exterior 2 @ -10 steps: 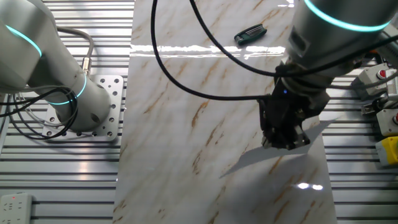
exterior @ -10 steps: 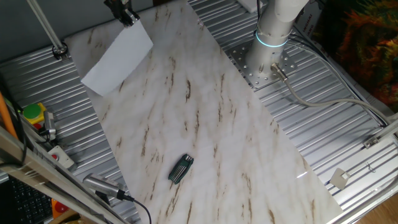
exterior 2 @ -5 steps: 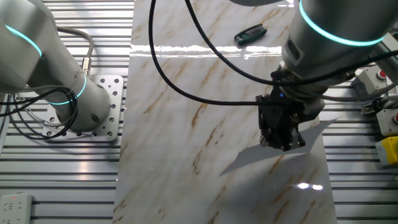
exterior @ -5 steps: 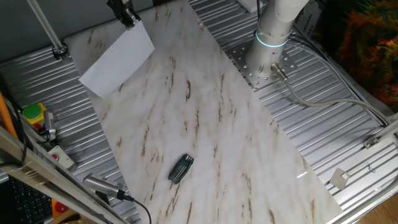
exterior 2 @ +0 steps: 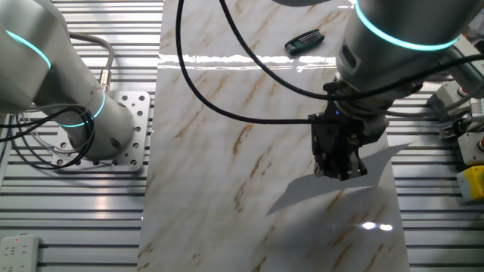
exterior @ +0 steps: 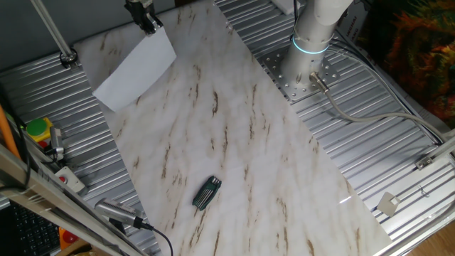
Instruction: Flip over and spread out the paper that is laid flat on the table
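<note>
1. The hand [exterior: 151, 25] sits at about 11 o'clock in one fixed view, at the far corner of the desk [exterior: 242, 163]; its fingers are together, clamped on the upper edge of the paper [exterior: 135, 69].
2. The paper hangs from that grip as a white sheet, sloping down toward 8 o'clock; its lower corner reaches the desk's edge, close to the ribbed metal surface [exterior: 43, 92]; whether it touches there I cannot tell.
3. In the other fixed view the hand [exterior 2: 337, 160] is at about 4 o'clock, pointing down; the paper [exterior 2: 382, 155] shows as a broad grey sheet behind it, and a grey shadow lies on the desk [exterior 2: 227, 113] beneath.
4. A small black ribbed object [exterior: 206, 193] lies flat on the desk at about 6 o'clock in one fixed view, well apart from the paper; in the other fixed view it [exterior 2: 304, 41] lies at about 1 o'clock.
5. The arm's base [exterior: 307, 57] stands on the metal surface at 1 o'clock, beside the desk; a cyan ring glows on it.
</note>
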`<state>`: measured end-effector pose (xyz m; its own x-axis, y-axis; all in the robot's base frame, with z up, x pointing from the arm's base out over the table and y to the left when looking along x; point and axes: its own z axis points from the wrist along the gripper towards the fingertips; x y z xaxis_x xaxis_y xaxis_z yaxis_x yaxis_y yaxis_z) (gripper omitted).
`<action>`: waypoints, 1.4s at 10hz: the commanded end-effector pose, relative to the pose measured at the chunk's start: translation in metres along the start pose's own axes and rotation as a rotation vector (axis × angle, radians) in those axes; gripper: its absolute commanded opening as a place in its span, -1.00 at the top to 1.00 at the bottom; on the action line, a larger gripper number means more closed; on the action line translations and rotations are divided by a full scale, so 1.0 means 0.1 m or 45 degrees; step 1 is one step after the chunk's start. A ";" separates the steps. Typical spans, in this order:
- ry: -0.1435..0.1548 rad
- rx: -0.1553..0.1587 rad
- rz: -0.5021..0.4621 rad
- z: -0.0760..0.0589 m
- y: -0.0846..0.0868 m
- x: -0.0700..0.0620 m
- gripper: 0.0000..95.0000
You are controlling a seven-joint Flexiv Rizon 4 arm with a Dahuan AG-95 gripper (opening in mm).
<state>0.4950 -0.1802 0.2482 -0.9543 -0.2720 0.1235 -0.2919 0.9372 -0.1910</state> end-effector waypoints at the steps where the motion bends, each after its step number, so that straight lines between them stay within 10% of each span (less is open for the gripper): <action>1: -0.005 0.011 0.004 0.04 0.02 0.00 1.00; 14: -0.013 0.047 0.059 0.26 0.29 -0.08 1.00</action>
<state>0.4906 -0.1561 0.2158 -0.9676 -0.2322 0.0993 -0.2496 0.9391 -0.2362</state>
